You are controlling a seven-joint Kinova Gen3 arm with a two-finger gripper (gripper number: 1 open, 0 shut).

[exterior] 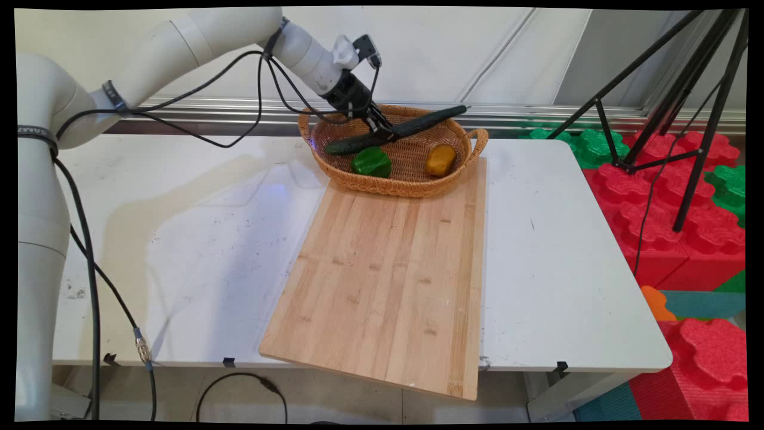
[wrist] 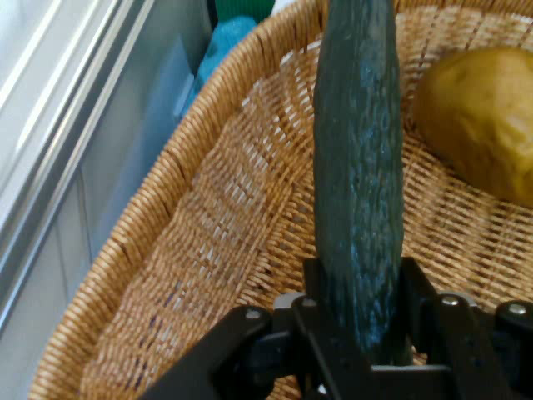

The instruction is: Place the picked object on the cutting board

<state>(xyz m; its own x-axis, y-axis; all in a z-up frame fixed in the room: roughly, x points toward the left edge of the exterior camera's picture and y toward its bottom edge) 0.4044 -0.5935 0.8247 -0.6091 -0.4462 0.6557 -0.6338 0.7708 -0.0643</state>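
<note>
The hand [exterior: 384,131] is clamped on a long dark cucumber [exterior: 397,129], gripping it near its middle inside the wicker basket [exterior: 382,182]. Just below the hand lies a green pepper [exterior: 370,162]; a yellow potato [exterior: 440,159] sits farther off, in front of the cucumber's far half.

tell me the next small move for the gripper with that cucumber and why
Probably a short straight lift. The gripper is shut on the cucumber, which slants across the wicker basket with its far tip past the rim. The green pepper and yellow potato lie just beneath, so moving sideways first could knock them.
</note>
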